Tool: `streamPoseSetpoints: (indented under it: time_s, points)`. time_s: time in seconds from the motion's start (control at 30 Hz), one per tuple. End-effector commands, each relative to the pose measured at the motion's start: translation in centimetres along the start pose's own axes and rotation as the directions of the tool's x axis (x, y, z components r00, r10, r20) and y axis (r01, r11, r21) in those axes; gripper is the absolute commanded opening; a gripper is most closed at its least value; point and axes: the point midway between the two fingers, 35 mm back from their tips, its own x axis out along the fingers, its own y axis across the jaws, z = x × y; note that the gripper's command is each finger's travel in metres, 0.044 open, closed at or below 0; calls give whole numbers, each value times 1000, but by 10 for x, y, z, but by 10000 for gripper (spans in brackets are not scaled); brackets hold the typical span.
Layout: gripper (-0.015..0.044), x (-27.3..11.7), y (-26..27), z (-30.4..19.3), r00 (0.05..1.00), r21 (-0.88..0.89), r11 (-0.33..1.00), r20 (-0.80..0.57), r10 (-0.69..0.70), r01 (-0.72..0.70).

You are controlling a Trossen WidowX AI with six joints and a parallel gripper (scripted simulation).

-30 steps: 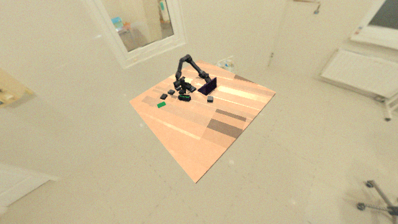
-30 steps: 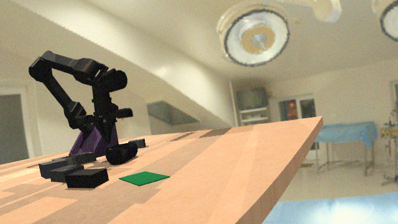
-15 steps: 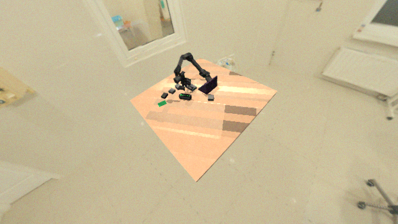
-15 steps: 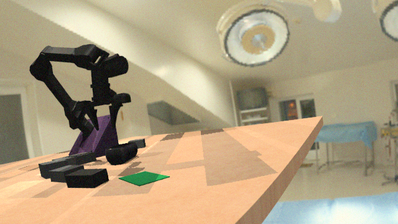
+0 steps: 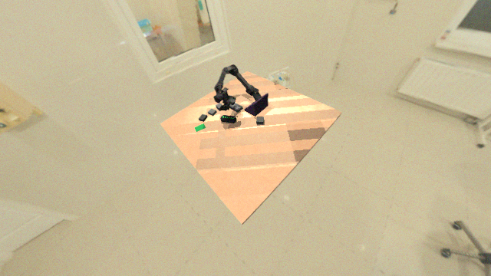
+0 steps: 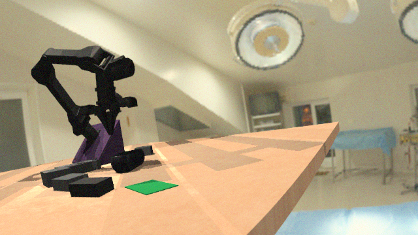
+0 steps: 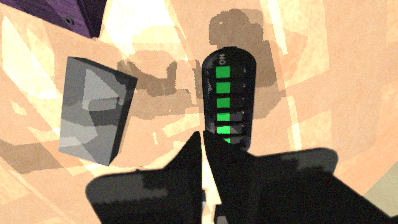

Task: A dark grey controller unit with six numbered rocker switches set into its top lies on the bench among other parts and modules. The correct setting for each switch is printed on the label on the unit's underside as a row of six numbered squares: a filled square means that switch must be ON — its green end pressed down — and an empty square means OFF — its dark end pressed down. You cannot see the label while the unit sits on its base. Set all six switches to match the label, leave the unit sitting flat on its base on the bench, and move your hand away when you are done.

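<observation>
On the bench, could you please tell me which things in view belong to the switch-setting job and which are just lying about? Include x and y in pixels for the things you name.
Part of the job:
- controller unit (image 5: 229, 119) (image 6: 127, 160) (image 7: 229, 95)
- its green-ended switches (image 7: 223, 87)
- hand (image 7: 201, 135) (image 6: 111, 133)

Just lying about:
- flat green piece (image 5: 199, 127) (image 6: 151, 187)
- purple angled block (image 5: 257, 106) (image 6: 110, 143) (image 7: 82, 15)
- plain grey and black blocks (image 6: 91, 187) (image 7: 90, 112)

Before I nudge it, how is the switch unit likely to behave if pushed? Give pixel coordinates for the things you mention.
The controller unit (image 5: 229, 119) (image 6: 127, 160) (image 7: 229, 95) looks rigid, so it probably won't flex. Its rounded ends may let it swivel under an off-centre push. Its raised switch row could get flipped by a stray touch.
</observation>
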Motion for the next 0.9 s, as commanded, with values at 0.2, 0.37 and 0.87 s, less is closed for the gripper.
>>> streamPoseSetpoints:
  time_s: [0.2, 0.37, 0.87]
  points:
    - [26, 0, 0, 0, 1000, 0, 1000, 0, 0, 0]
    - [157, 0, 0, 0, 1000, 0, 1000, 0, 0, 0]
    - [387, 1, -3, 0, 1000, 0, 1000, 2, 8, -8]
